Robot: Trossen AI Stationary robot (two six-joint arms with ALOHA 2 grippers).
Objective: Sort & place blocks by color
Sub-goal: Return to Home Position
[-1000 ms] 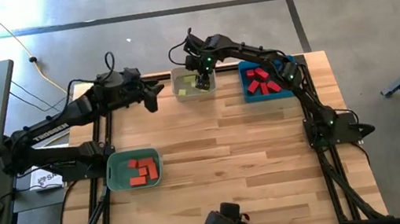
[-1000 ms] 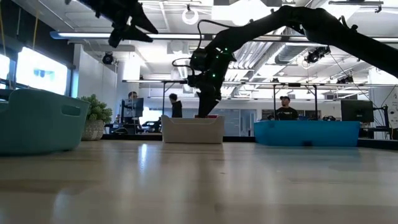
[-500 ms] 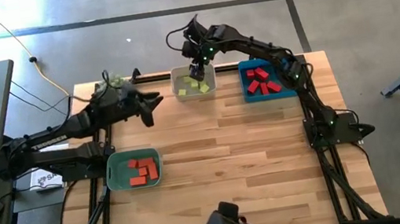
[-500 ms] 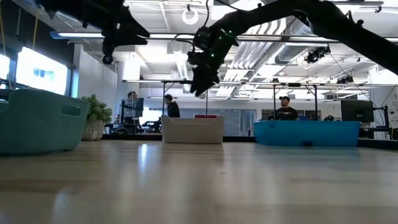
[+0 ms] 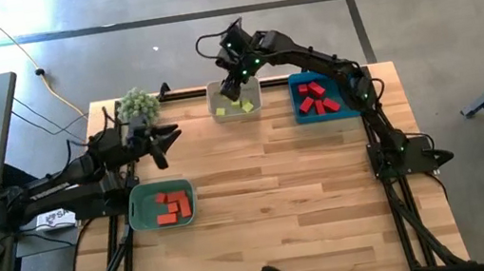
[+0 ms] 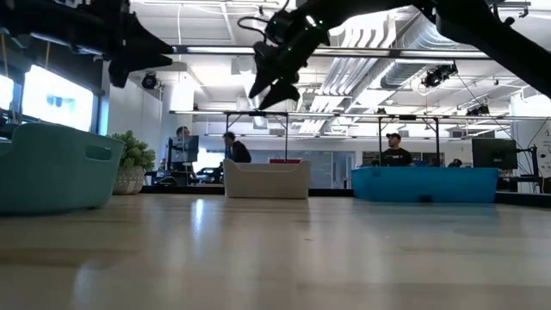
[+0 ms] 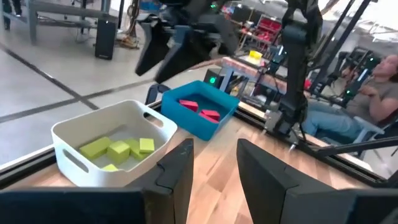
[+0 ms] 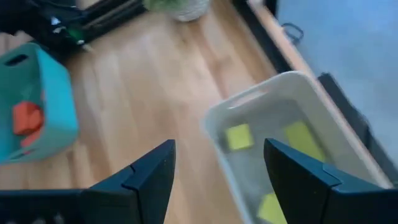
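Since no block lies loose on the pale wooden worktop [image 5: 283, 216], the sorting looks finished, and both arms seem to be clearing off.

About midway along the left edge, a teal-green plastic bin [image 5: 143, 211] holds the small orange blocks [image 5: 173, 205]. Just beyond it the left hand [image 5: 165, 147] hangs over the worktop near that edge, its two dark fingers spread and gripping nothing. Along the far edge, a pale grey plastic bin [image 5: 217, 110] holds the yellow-green blocks [image 5: 240, 107]. A blue plastic bin [image 5: 300, 115] beside it, toward the far right corner, holds the dark red blocks [image 5: 313, 98]. The right hand [image 5: 233, 87] hovers above the grey bin, fingers likewise parted and empty. A fuzzy green ball-shaped plant [image 5: 136, 104] stands at the far left corner.

The blocks look light and rigid, with flat faces that are probably smooth. If one needed moving, a pinch across two opposite flat sides would hold best, since a grip on a corner could let it twist out.

A second ago the left hand reached close to the grey bin and hid the plant. It has since drawn back toward the left edge. The right hand, then down in the grey bin, has lifted well above it. The blocks lie as they did.
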